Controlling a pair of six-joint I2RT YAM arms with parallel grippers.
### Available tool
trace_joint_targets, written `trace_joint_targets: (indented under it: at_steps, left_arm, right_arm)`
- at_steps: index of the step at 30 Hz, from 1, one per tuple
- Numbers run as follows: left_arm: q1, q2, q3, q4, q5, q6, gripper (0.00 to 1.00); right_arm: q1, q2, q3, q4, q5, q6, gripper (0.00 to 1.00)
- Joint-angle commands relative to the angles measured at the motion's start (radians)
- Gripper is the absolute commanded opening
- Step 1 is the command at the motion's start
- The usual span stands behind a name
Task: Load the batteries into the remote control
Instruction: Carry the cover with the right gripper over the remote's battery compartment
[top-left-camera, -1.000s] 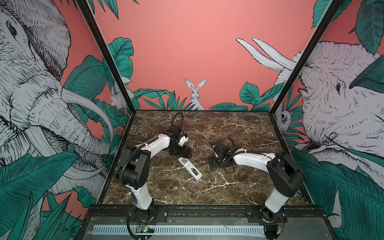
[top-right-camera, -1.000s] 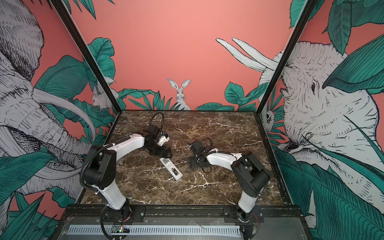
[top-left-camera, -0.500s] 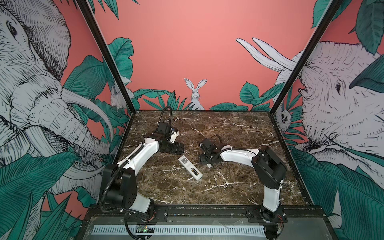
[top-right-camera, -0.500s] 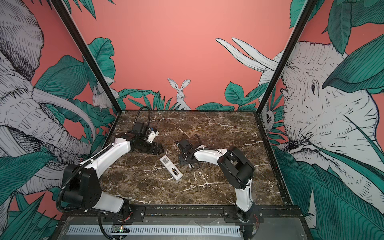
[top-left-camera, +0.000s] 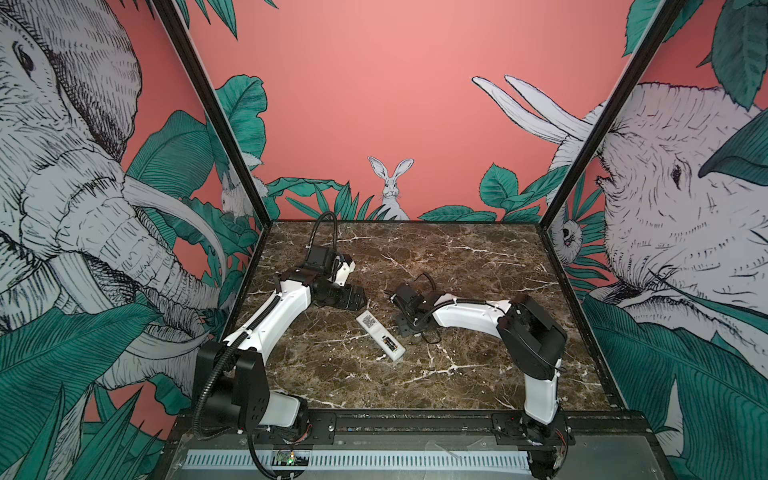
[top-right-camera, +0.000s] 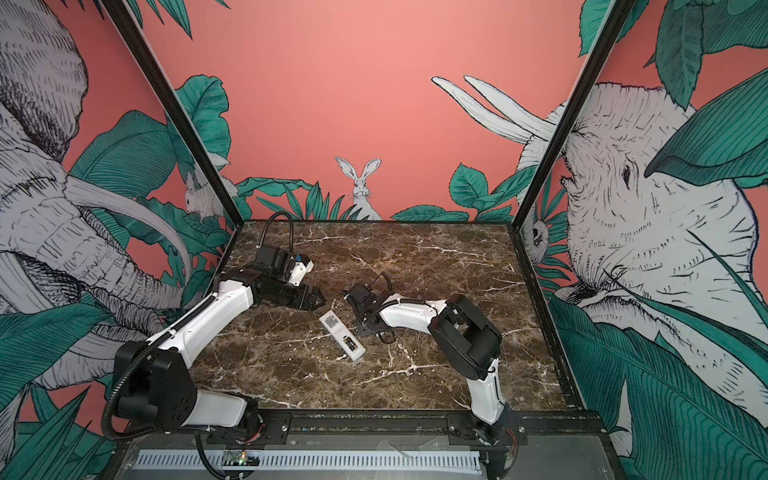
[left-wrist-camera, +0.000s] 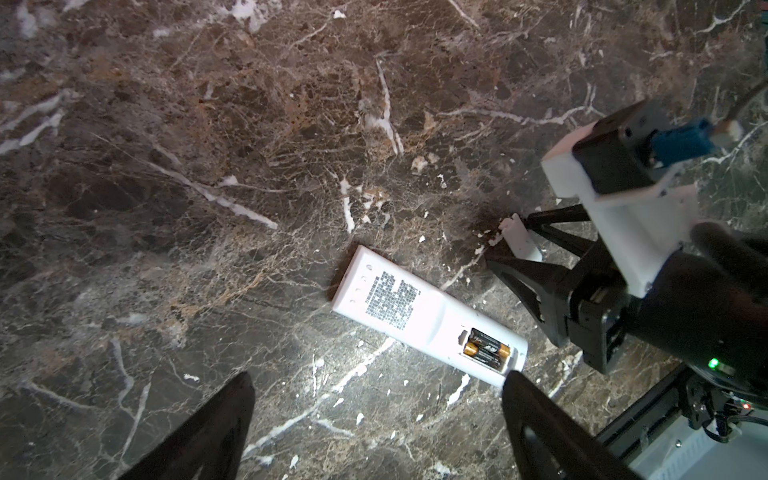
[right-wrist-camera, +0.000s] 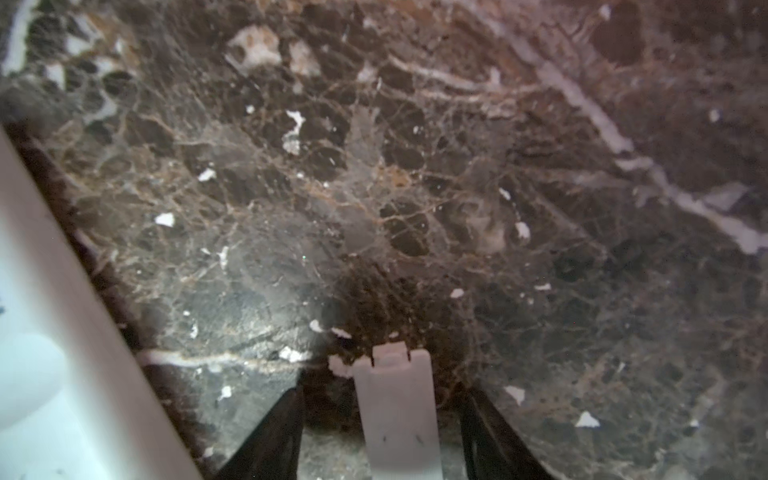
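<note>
Marble tabletop (top-left-camera: 457, 266), dark and white-veined, carries everything in both top views. The remote control (top-left-camera: 380, 336) lies back-up and slanted near the middle, and the batteries (top-left-camera: 390, 343) sit in the open bay at its nearer end, so I'd judge the loading done and the closing-up step in hand. The left gripper (top-left-camera: 358, 300) hangs just beyond the remote's far end, touching nothing, and the right gripper (top-left-camera: 402, 328) is down at the table just beside the remote. From the left wrist, both batteries (left-wrist-camera: 486, 349) lie side by side in the bay; the left gripper (left-wrist-camera: 376, 376) has its jaws spread wide and empty, and the right gripper (left-wrist-camera: 506, 245) straddles a small white battery cover (left-wrist-camera: 519, 241) lying apart from the remote. From the right wrist, that battery cover (right-wrist-camera: 395, 407) lies between the jaws with table showing on either side, so nothing is clamped yet. Next it wants a pinch on the cover's long edges, a lift, and its tabbed end lined up with the bay
</note>
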Motion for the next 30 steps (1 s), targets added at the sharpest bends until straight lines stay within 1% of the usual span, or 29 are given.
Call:
trace_joint_targets:
  at_steps: [1, 5, 7, 10, 13, 14, 18, 21, 23, 27, 30]
  left_arm:
    - [0.006, -0.022, -0.012, -0.018, 0.031, 0.015, 0.94]
    - [0.006, -0.031, -0.014, -0.018, 0.04, 0.016, 0.94]
    - [0.006, -0.033, -0.018, -0.018, 0.045, 0.017, 0.94]
    - [0.006, -0.037, -0.019, -0.031, 0.049, 0.022, 0.94]
    - [0.006, -0.048, -0.032, -0.032, 0.053, 0.023, 0.94]
    - [0.006, -0.051, -0.035, -0.034, 0.056, 0.024, 0.94]
    - [0.005, -0.074, -0.052, -0.048, 0.06, 0.035, 0.94]
    - [0.005, -0.097, -0.067, -0.058, 0.066, 0.044, 0.94]
    - [0.006, -0.118, -0.076, -0.062, 0.074, 0.048, 0.94]
    - [0.006, -0.172, -0.106, -0.061, 0.082, 0.052, 0.94]
    - [0.006, -0.211, -0.133, -0.061, 0.08, 0.047, 0.94]
  right_arm:
    - [0.003, 0.03, 0.007, -0.152, 0.051, -0.047, 0.53]
    - [0.002, 0.05, 0.027, -0.171, 0.049, -0.099, 0.47]
    - [0.003, 0.054, 0.027, -0.158, 0.03, -0.129, 0.42]
    - [0.002, 0.066, 0.035, -0.163, 0.022, -0.154, 0.41]
    - [0.002, 0.077, 0.039, -0.17, 0.019, -0.177, 0.37]
    - [0.001, 0.08, 0.039, -0.169, 0.014, -0.185, 0.34]
    - [0.001, 0.08, 0.039, -0.164, 0.008, -0.206, 0.28]
    - [0.001, 0.079, 0.039, -0.161, 0.004, -0.226, 0.21]
    - [0.002, 0.076, 0.069, -0.162, 0.006, -0.246, 0.19]
    - [0.004, 0.031, 0.052, -0.12, -0.012, -0.301, 0.16]
    - [0.006, -0.042, -0.007, -0.055, -0.047, -0.342, 0.16]
